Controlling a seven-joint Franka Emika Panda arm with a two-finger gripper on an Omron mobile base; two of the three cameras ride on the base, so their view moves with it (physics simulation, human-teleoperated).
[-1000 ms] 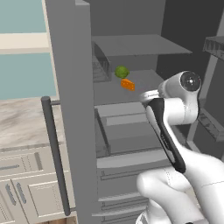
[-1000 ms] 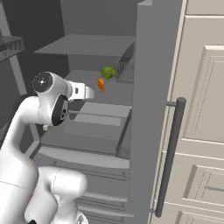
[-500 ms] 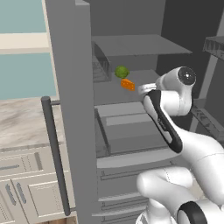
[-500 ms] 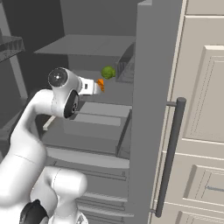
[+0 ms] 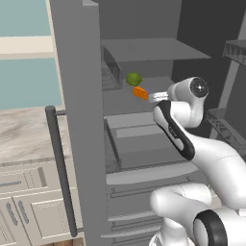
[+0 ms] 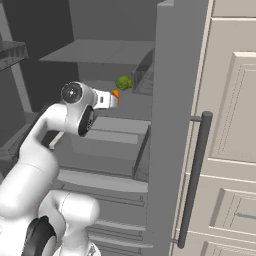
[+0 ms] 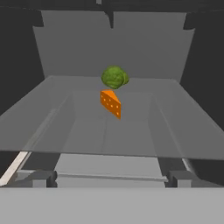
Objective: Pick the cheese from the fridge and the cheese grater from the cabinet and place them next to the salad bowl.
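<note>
1. Cheese [image 7: 111, 103] sits on a grey shelf [image 7: 183, 127] of the fridge [image 5: 79, 120], at the middle of the hand view, its thin edge pointing our way.
2. A green ball [image 7: 114, 77] lies just behind it, touching or nearly so, which leaves the near side free for a grasp.
3. We judge the arm is lined up level with that shelf so the hand can go straight in over the shelf lip.
4. Our jaws: the gripper [image 5: 154, 97] sits just right of the cheese in the left base view, short of it; we hold nothing, and we cannot tell how far apart the jaws stand.
</note>
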